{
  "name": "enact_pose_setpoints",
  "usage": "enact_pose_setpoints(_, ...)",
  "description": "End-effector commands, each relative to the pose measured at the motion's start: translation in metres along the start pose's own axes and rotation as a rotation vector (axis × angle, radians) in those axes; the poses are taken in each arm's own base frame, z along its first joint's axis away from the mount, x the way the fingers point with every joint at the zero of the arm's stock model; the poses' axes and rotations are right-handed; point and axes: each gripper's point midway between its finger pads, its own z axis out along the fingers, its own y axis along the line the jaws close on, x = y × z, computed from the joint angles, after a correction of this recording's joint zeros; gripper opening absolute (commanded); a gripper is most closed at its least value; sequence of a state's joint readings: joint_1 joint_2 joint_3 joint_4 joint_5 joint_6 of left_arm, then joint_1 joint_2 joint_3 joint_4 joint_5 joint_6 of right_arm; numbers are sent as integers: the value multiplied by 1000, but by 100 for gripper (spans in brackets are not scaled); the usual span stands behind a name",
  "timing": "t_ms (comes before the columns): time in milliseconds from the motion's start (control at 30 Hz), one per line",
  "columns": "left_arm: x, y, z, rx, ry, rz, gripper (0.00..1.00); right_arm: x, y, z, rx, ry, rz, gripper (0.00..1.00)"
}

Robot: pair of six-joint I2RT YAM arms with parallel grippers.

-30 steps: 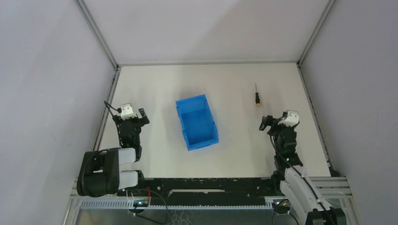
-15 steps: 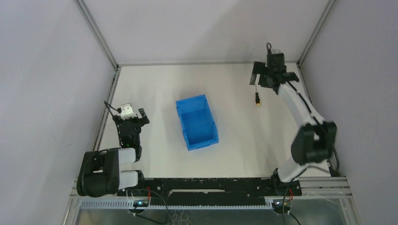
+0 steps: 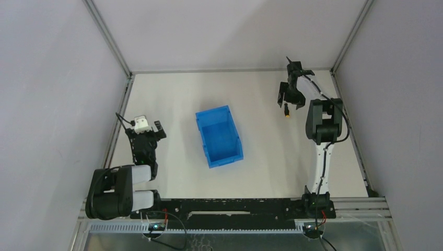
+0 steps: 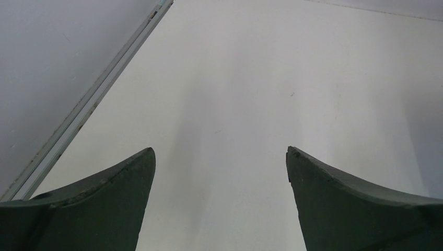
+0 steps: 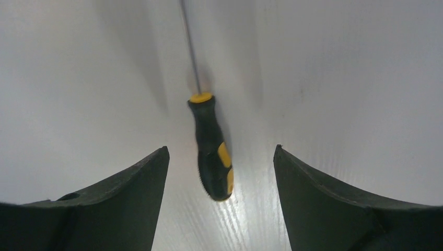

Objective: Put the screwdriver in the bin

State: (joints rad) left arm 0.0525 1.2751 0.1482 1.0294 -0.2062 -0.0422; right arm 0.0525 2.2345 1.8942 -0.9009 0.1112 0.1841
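The screwdriver lies flat on the white table at the far right. In the right wrist view its black and yellow handle points toward me and its thin shaft runs away. My right gripper is open and hangs over it. In the right wrist view the gripper has a finger on each side of the handle, neither touching it. The blue bin stands open-topped and empty at mid table, left of the screwdriver. My left gripper is open and empty at the near left, over bare table.
Grey walls with metal corner rails enclose the white table on the left, the back and the right. A rail runs along the table's left edge close to the left gripper. The right arm stretches up the right side.
The right arm has swung from the near right out to the far right and come down over the screwdriver, jaws open. The left arm, the bin and the screwdriver have not moved.
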Motion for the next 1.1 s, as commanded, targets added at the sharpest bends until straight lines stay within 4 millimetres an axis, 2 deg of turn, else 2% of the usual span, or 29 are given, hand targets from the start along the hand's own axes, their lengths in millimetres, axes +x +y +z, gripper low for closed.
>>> enact_pose_setpoints(0,-31,-4,9,5,-88,2,100,-8,-6,16,3,1,-18,77)
enact_pose_setpoints(100,-31,-3,9,4,-89,2,100,0,-4,31,-8,34,-25,62)
enact_pose_setpoints(200,-32,-3,9,4,-89,2,100,4,-3,36,-21,52,-12,33)
enact_pose_setpoints(267,-32,-4,9,5,-90,2,100,0,-2,30,-33,40,-3,14)
enact_pose_setpoints(333,-31,-3,9,4,-88,4,100,-8,-3,14,-34,7,1,2)
enact_pose_setpoints(400,-31,-3,9,4,-88,2,100,-21,-8,-11,-23,-43,16,0)
enact_pose_setpoints(467,-32,-3,9,3,-89,2,100,-33,-12,-48,-40,-99,40,0)
enact_pose_setpoints(533,-31,-4,9,5,-88,2,100,-36,-19,-81,-26,-123,54,0)
enact_pose_setpoints(600,-31,-3,9,4,-89,2,100,-34,-24,-111,-22,-138,54,0)
enact_pose_setpoints(767,-31,-3,9,3,-89,2,100,-14,-20,-175,-74,-144,80,0)
enact_pose_setpoints(833,-32,-3,9,4,-90,2,100,-2,-11,-197,-103,-143,96,0)
enact_pose_setpoints(933,-31,-3,9,4,-89,3,100,16,14,-233,-176,-172,80,0)
enact_pose_setpoints(1067,-31,-4,9,5,-89,2,100,38,61,-275,-260,-245,-13,0)
